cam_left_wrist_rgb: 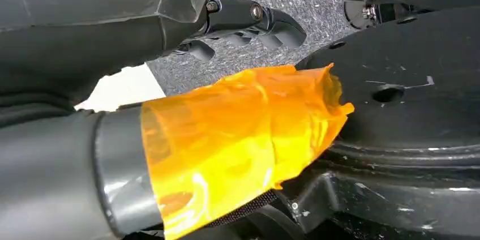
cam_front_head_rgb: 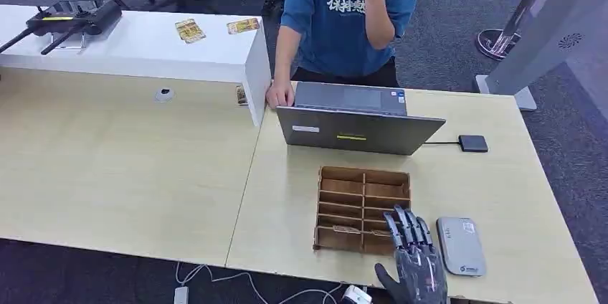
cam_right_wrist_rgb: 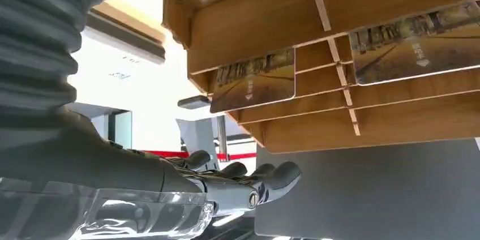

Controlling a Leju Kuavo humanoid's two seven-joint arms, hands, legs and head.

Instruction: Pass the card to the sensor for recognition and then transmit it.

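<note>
right robot hand (cam_front_head_rgb: 414, 264) beside tray (cam_front_head_rgb: 363, 209) (cards (cam_right_wrist_rgb: 253, 80) inside)

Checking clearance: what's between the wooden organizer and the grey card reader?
Head view: the right hand hovers there, between organizer and reader.

A: What colours sit near the right hand (cam_front_head_rgb: 414, 261)?
B: The hand is dark grey and glossy. At its 11 o'clock stands a brown wooden divider box (cam_front_head_rgb: 363, 209); at 3 o'clock lies a light grey sensor (cam_front_head_rgb: 460, 246).
A: And the cards (cam_right_wrist_rgb: 253, 81) in the box?
B: Olive-brown with a yellowish printed scene.
A: Further off?
B: A grey laptop (cam_front_head_rgb: 356, 122) with a yellow strip, a person's blue shirt (cam_front_head_rgb: 337, 13) with white lettering, a pale wood table (cam_front_head_rgb: 129, 168).
A: The left hand (cam_left_wrist_rgb: 170, 64)?
B: Black, its thumb wrapped in orange tape.
</note>
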